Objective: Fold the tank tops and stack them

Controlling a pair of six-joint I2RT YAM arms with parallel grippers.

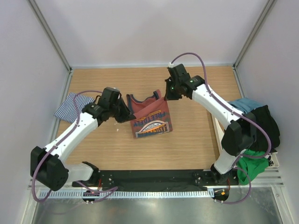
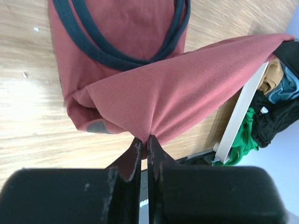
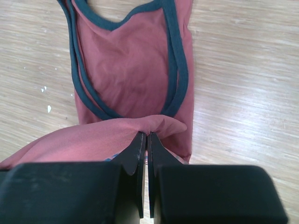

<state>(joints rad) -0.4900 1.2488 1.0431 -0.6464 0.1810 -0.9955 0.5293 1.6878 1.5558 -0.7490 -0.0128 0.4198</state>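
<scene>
Two pinches carry this fold: my left gripper point(image 2: 144, 140) and my right gripper point(image 3: 145, 136) are each clamped tight on a corner of the rust-red tank top point(image 1: 148, 116). It lies in the middle of the worktop point(image 1: 196, 140), its lower half raised and turned over toward the dark-trimmed neckline.

To do this well, I judge I should move both corners together at one height and keep the edge between them taut so no slack bunches. I'd lay it square across the straps and only then let go. From above, my left corner sits nearer me than my right, so the edge looks skewed; I'd even that out before lowering.

The striped tank top point(image 1: 72, 106) lies at the left edge, well apart.

A printed graphic point(image 1: 150, 125) with lettering shows on the turned-up side, upside down from above and too small for me to read in full. I can make out no label.
</scene>
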